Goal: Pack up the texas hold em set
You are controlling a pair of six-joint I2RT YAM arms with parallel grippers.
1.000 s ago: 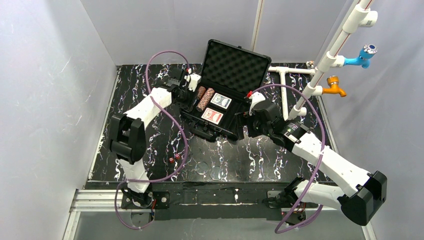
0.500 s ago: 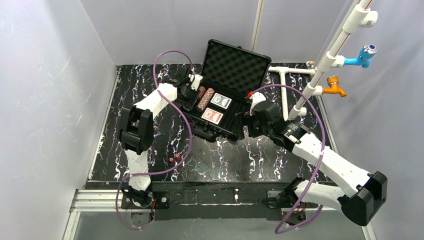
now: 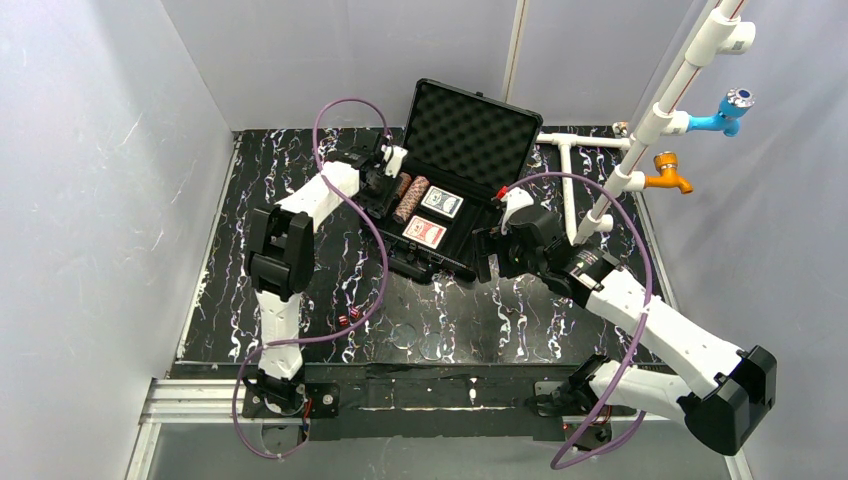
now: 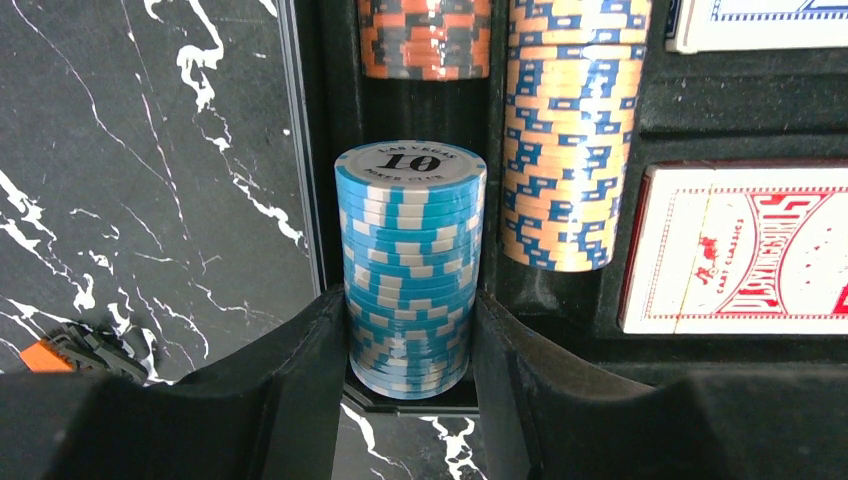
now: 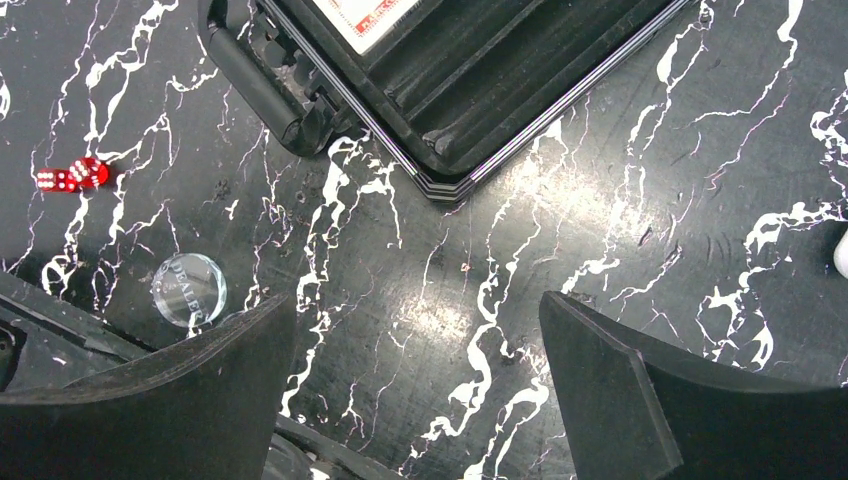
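White-black arms [image 3: 325,190], apparently purple cables [image 3: 350,100]

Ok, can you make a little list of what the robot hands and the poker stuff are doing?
left gripper: shut on blue chip stack, at the case's left edge
right gripper: open, empty, above the table
case: open, lid up
in case: orange chip stack, orange-and-blue chip stack, red card deck, blue card deck
on table: red dice, dealer button
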